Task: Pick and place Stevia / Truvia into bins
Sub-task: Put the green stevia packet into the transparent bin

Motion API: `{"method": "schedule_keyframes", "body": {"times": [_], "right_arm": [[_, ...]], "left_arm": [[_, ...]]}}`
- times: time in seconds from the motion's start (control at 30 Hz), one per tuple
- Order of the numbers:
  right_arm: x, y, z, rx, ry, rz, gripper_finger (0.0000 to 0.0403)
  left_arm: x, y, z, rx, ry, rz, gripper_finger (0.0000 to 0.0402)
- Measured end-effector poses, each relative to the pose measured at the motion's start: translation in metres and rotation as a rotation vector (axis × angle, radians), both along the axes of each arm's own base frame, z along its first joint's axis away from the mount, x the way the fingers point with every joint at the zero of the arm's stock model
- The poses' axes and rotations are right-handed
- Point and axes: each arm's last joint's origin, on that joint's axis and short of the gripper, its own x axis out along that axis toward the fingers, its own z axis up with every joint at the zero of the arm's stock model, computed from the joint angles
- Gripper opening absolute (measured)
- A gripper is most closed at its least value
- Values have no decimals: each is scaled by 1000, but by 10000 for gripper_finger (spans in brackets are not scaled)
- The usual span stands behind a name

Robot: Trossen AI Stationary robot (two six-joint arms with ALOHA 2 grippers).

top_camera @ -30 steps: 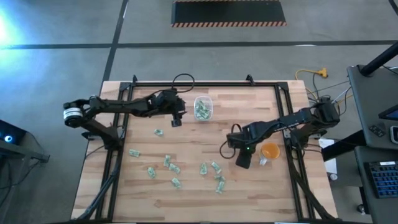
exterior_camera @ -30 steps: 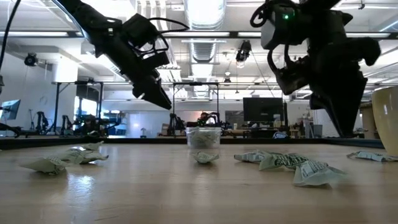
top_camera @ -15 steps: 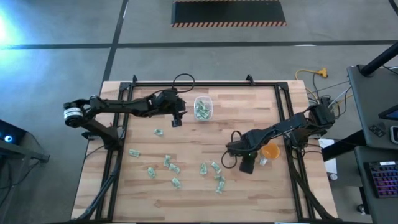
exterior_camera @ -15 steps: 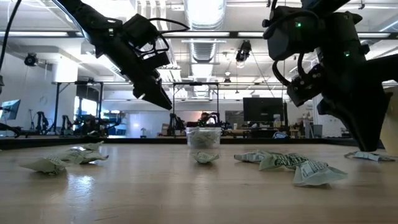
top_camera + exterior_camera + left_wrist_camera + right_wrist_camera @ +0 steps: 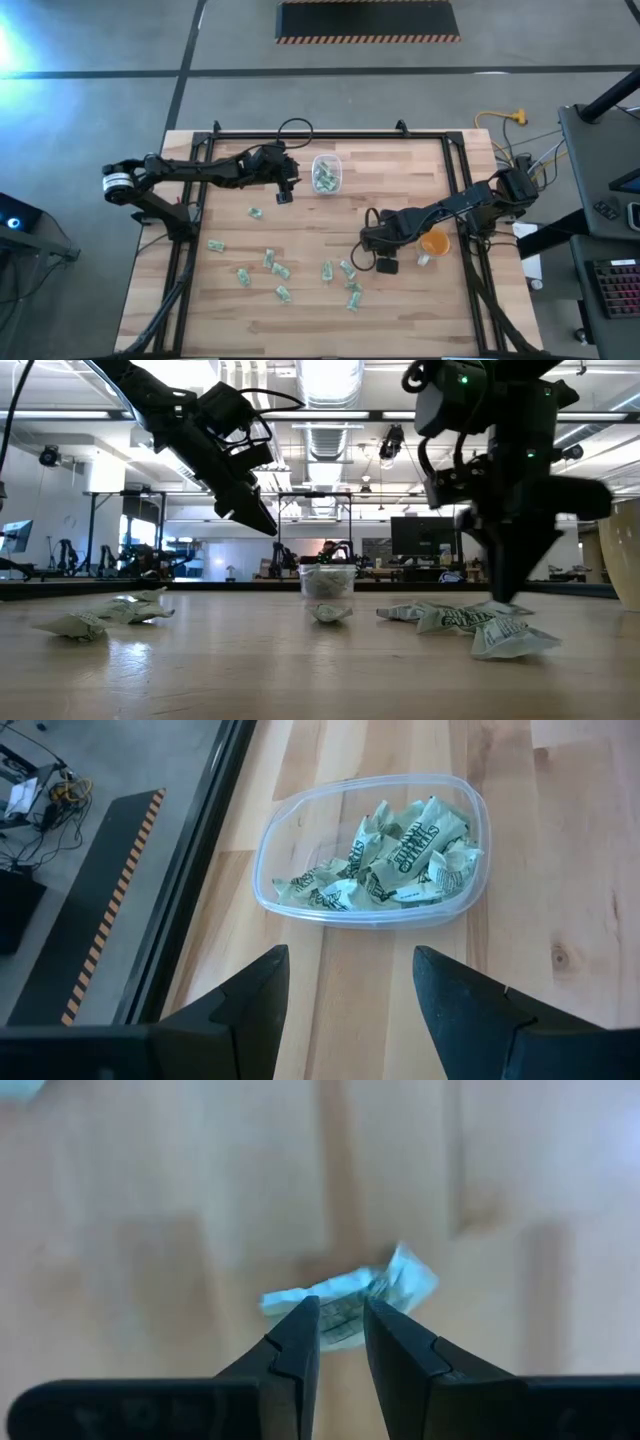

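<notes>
While the table (image 5: 400,200) carries both arms, we treat the right arm as the working one, because its pincer (image 5: 372,262) hangs low over the loose packets in the table's near half, just beside the orange cup (image 5: 434,242). The left pincer (image 5: 284,194) waits beside the clear bin (image 5: 326,173), fingers about half open and holding nothing; the bin already contains a heap of green-and-white packets (image 5: 400,855).

We note roughly ten loose packets scattered across the near half of the table, well apart from the bin. The nearest of them (image 5: 346,267) lies just to the side of the right pincer, toward the table's middle.

From the right wrist view, the target packet (image 5: 345,1300) is held crumpled between the fingertips (image 5: 300,1320), with its long axis running across the gap between them rather than along it. The right pincer stands partly open, with a narrow gap between its fingers, and we see the packet gripped. We judge that the packet is already secured, and opening the fingers comes next.
</notes>
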Motion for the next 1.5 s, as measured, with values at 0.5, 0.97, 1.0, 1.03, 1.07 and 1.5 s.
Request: {"method": "schedule_keyframes", "body": {"times": [0.5,0.97,1.0,1.03,1.07,1.5], "right_arm": [[16,-9,14,-43,-108,113,80],[2,-11,2,-12,-12,49,186],[1,-11,1,-12,-6,43,190],[1,-11,1,-10,-7,35,193],[1,-11,1,-9,-9,27,196],[-4,-14,-10,-5,-22,20,167]], "left_arm": [[0,0,0,-1,2,0,197],[0,0,-1,-3,3,0,197],[0,0,-1,-3,4,0,197],[0,0,-1,-3,3,1,197],[0,0,-1,-3,3,1,197],[0,0,-1,-5,3,2,197]]}}
